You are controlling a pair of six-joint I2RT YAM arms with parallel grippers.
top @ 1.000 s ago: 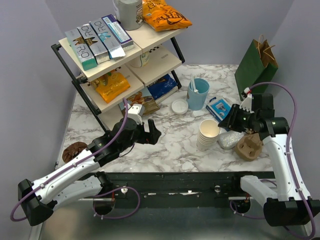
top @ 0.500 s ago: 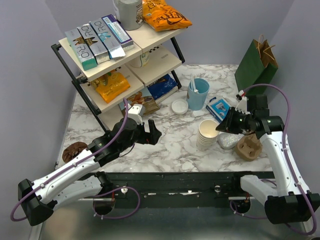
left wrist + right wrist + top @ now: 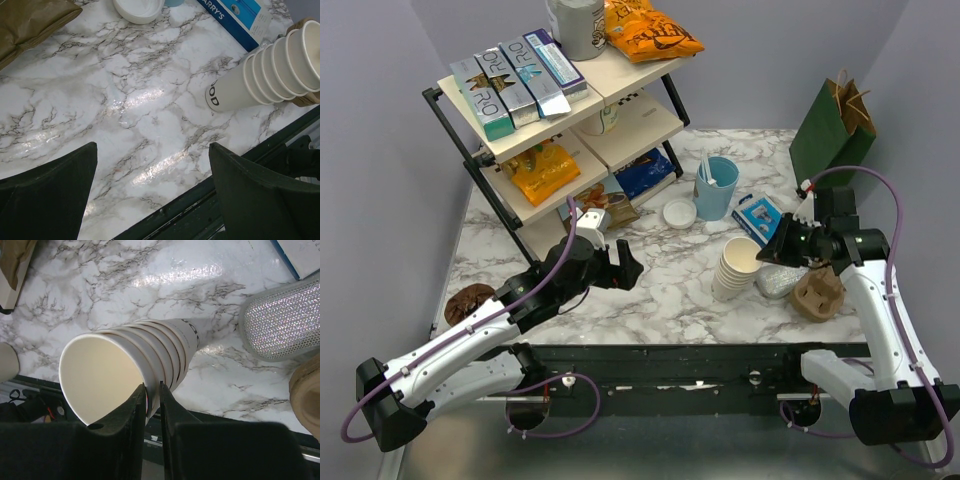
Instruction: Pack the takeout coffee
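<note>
No lidded takeout coffee is seen; the top cup [image 3: 100,375] of the stack [image 3: 735,268] at the worktop's [image 3: 660,290] 4 o'clock has its rim between the right hand's closing fingers. The left hand [image 3: 152,150] is spread open, empty. White lid [image 3: 679,212] (stack's 11 o'clock) and green bag [image 3: 832,135] untouched: lidding, bagging left.
</note>
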